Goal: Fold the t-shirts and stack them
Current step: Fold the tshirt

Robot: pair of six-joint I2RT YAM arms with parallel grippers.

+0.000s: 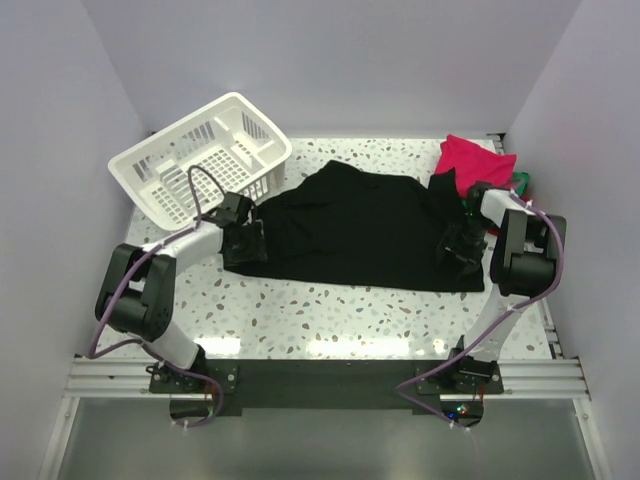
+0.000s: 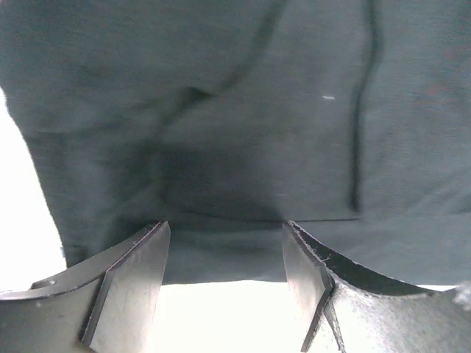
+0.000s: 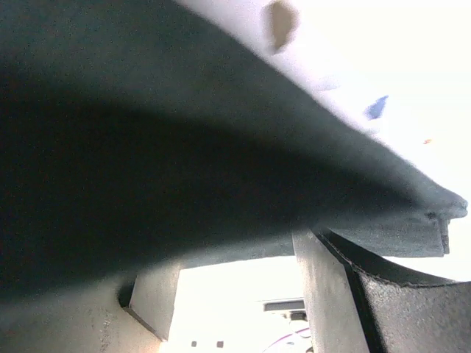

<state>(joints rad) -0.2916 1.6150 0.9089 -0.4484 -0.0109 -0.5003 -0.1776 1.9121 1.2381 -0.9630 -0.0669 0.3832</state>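
A large black t-shirt (image 1: 360,225) lies spread flat across the middle of the table. My left gripper (image 1: 245,240) is at its left edge. In the left wrist view the jaws (image 2: 224,246) stand apart, with the shirt's hem (image 2: 221,265) between the fingertips (image 2: 140,272). My right gripper (image 1: 462,245) is at the shirt's right edge. Its jaws (image 3: 235,254) also stand apart, and a fold of black cloth (image 3: 184,169) arches over the fingers (image 3: 324,294). A magenta-pink shirt (image 1: 475,160) lies bunched at the back right, with a bit of green cloth (image 1: 523,182) beside it.
A white slatted basket (image 1: 205,155) stands upright at the back left, close behind the left arm. The speckled table (image 1: 330,310) has bare surface in front of the black shirt. Grey walls close in on three sides.
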